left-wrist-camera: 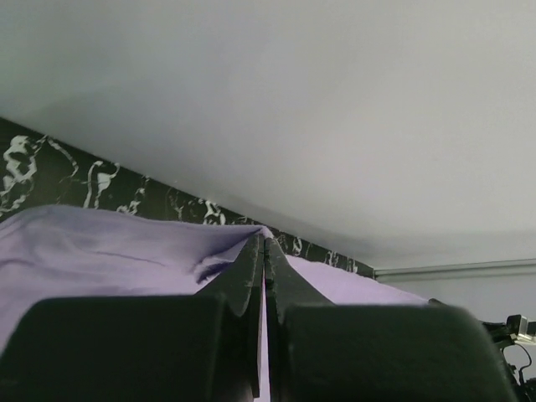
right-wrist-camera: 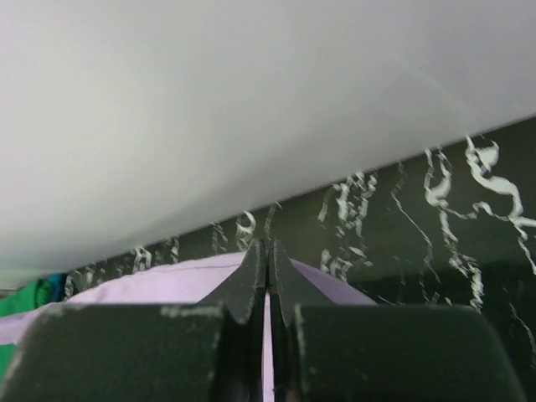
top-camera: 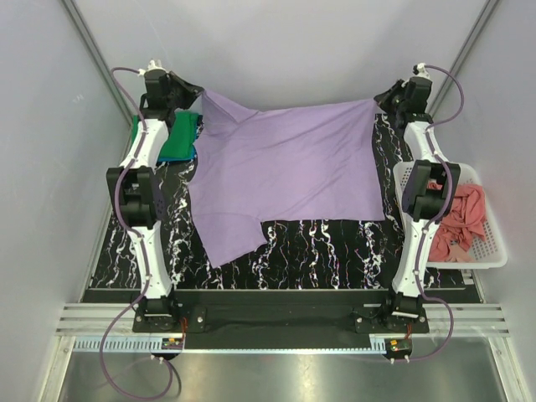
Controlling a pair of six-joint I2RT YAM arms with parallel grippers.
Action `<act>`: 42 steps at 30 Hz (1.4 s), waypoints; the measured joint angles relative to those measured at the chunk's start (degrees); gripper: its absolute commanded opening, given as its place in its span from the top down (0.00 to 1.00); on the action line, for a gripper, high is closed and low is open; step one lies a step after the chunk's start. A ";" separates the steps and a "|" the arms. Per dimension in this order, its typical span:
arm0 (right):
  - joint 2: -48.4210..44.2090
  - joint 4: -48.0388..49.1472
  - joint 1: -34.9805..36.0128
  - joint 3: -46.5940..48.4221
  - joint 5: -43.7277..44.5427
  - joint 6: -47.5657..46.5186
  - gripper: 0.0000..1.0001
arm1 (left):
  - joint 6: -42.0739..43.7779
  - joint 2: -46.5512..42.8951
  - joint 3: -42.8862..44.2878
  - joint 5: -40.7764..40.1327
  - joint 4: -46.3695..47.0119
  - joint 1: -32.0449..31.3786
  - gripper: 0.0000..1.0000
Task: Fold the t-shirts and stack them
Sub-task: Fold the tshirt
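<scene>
A light purple t-shirt (top-camera: pixel 285 172) lies spread over the black marbled table (top-camera: pixel 335 251), its far edge lifted at both corners. My left gripper (top-camera: pixel 199 94) is shut on its far left corner; in the left wrist view the purple cloth (left-wrist-camera: pixel 109 247) runs between the closed tips of the gripper (left-wrist-camera: pixel 265 243). My right gripper (top-camera: pixel 377 100) is shut on the far right corner, with the purple cloth (right-wrist-camera: pixel 167 280) pinched between the tips of the gripper (right-wrist-camera: pixel 267 244). A bright green t-shirt (top-camera: pixel 177 138) lies folded at the far left. A salmon pink t-shirt (top-camera: pixel 459 219) lies in the basket. The blue one shows at the edge of the green one.
A white lattice basket (top-camera: pixel 494 251) stands on the table's right side. Grey walls (top-camera: pixel 293 42) close the back and sides. A green cloth corner (right-wrist-camera: pixel 25 297) shows at the left of the right wrist view.
</scene>
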 measured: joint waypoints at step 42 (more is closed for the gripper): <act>-3.89 -16.48 -2.93 -13.70 -3.13 -13.68 1.00 | 8.28 -23.82 -40.39 5.68 -17.09 4.66 1.00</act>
